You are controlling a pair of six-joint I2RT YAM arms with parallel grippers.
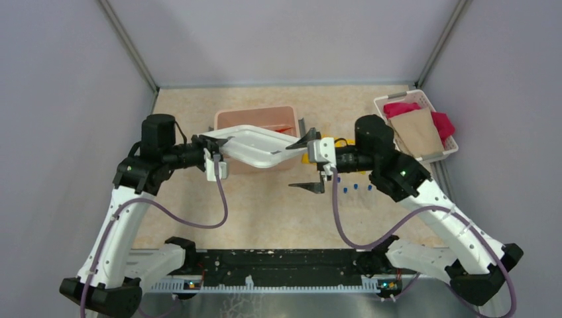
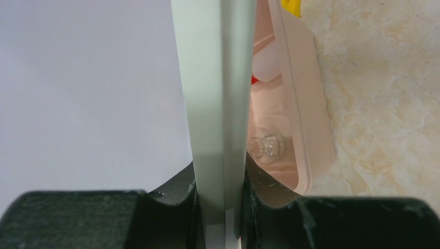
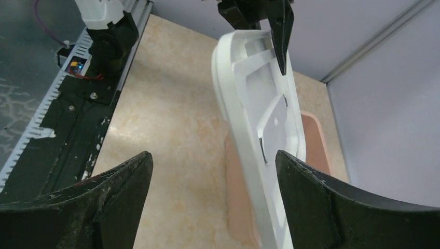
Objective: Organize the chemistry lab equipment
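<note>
Pinching one end of a white lid (image 1: 255, 147), the left gripper (image 1: 213, 149) holds it tilted over the pink bin (image 1: 228, 118) in the top view. The right gripper (image 1: 306, 164) gapes at the lid's other end, with blue-capped tubes (image 1: 356, 187) just beside it. Left wrist: fingers clamped on the lid's edge — glass flask (image 2: 265, 147) and squeeze bottle (image 2: 267, 65) lie inside the bin. Right wrist: jaws apart, lid between them.

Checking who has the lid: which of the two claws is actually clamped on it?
The left claw, pinching the white lid by its edge. The right claw is open, its jaws apart on either side of the lid.
</note>
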